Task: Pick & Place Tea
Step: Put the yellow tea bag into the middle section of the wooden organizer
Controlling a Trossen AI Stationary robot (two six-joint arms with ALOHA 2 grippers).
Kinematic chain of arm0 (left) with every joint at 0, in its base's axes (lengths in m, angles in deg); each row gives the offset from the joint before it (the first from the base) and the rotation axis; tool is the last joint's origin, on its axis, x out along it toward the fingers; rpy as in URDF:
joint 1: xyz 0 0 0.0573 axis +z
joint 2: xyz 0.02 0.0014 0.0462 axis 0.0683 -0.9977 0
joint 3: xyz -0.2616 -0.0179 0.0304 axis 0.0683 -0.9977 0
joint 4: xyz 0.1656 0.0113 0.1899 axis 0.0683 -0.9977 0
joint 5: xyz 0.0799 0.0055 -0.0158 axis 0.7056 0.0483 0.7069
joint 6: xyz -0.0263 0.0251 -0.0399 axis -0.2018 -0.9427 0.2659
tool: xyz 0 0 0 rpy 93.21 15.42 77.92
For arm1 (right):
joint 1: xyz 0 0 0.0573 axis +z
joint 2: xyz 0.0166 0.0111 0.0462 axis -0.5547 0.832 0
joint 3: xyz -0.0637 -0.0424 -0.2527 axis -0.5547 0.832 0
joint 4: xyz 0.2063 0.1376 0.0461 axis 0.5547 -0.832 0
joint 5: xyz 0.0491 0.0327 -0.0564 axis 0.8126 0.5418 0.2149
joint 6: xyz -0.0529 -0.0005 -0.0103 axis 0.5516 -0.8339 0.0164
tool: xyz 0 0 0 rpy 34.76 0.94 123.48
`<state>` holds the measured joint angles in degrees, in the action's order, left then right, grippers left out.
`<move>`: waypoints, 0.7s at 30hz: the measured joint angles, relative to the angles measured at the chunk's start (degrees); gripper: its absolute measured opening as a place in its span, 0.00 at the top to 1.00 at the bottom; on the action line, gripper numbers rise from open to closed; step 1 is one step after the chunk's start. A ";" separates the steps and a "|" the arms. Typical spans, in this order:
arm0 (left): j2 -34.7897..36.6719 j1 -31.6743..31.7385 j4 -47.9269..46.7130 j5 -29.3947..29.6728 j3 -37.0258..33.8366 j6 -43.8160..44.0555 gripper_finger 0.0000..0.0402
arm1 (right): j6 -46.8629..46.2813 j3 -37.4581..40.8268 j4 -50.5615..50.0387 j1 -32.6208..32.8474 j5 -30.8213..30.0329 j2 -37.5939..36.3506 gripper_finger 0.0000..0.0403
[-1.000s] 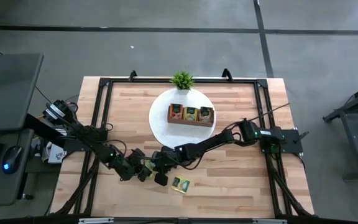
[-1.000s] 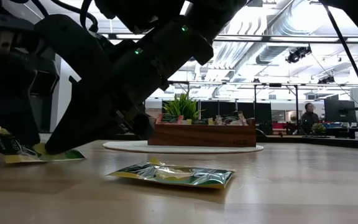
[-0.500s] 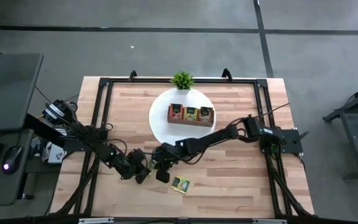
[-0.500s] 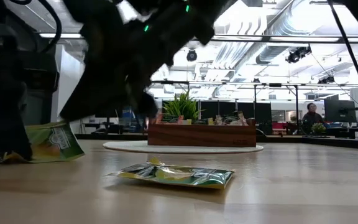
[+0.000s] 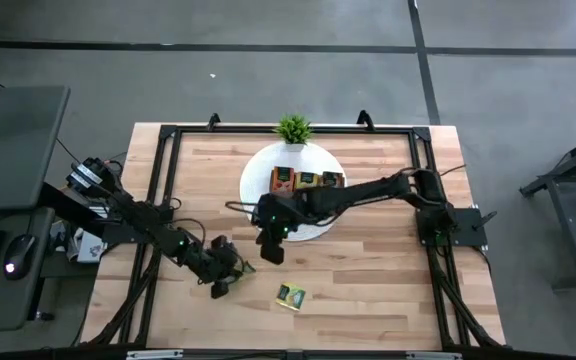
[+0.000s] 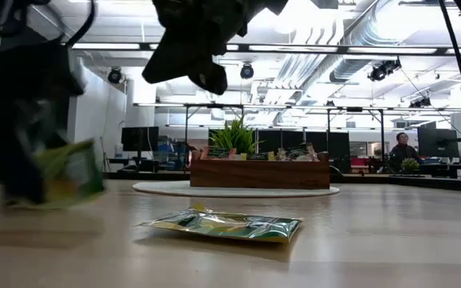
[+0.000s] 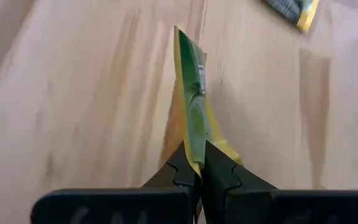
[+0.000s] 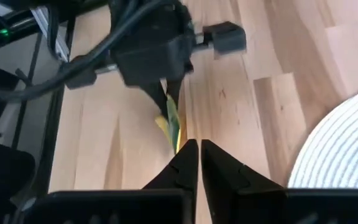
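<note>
Wooden table (image 5: 388, 290), loose sachet (image 5: 290, 295), plant (image 5: 293, 128)

Even overhead light in high view, soft shadows under arms on table (image 5: 388, 270). Low view backlit: ceiling lights (image 6: 302, 12) glare, arms mere silhouettes, sachet (image 6: 66, 172) at left motion-blurred. Wrist views bright, slightly soft; fingers (image 7: 229, 177) out of focus.
</note>
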<state>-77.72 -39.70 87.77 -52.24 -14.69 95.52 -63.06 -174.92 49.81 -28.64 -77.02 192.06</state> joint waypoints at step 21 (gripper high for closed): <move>1.31 15.20 -27.27 -7.62 18.49 -30.03 1.00 | 3.55 0.04 -3.37 -0.85 5.06 -0.32 0.57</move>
<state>-76.41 -24.51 60.50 -59.87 3.80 65.48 -59.51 -174.87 46.45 -29.48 -71.96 191.74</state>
